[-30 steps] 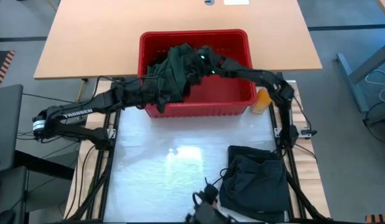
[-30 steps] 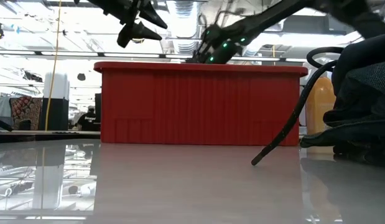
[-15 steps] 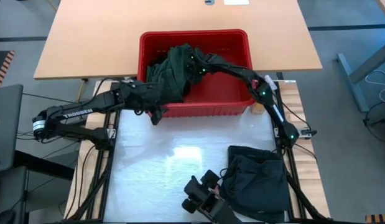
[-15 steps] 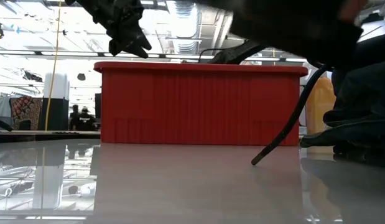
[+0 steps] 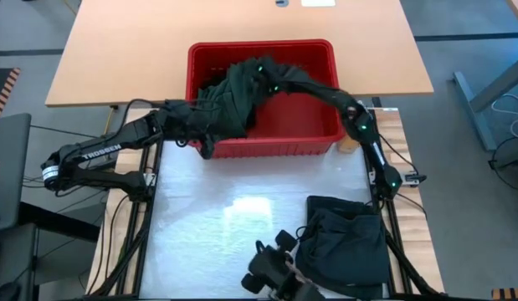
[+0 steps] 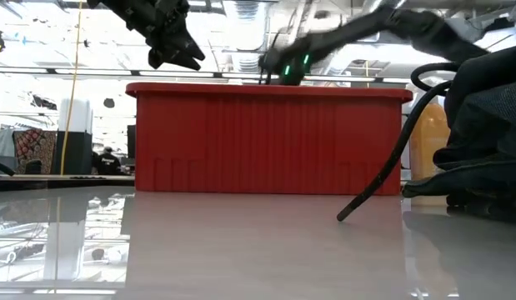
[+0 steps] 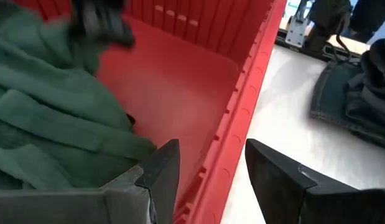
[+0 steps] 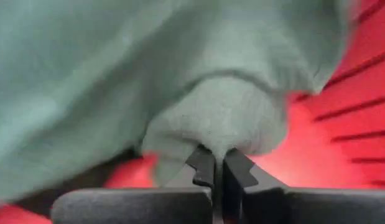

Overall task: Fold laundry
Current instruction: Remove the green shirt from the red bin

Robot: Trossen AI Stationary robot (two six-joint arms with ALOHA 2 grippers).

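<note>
Right end effector (image 8: 218, 163), inside red basket (image 5: 321, 138): clamped on green garment (image 8: 148, 81) fold. Lift straight, clear of rim, toward desk (image 5: 242, 209). Left end effector (image 7: 208, 168): apart, empty, over near wall.

Right arm stretched forward and inward, right gripper (image 8: 218, 169) pinched together on green cloth; left arm reaches diagonally forward, left gripper (image 7: 208, 171) with fingers parted.

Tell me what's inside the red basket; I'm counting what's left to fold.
Heaped dark green garments fill the red basket's left side; the right gripper pinches one. Anything beneath the heap is covered.
</note>
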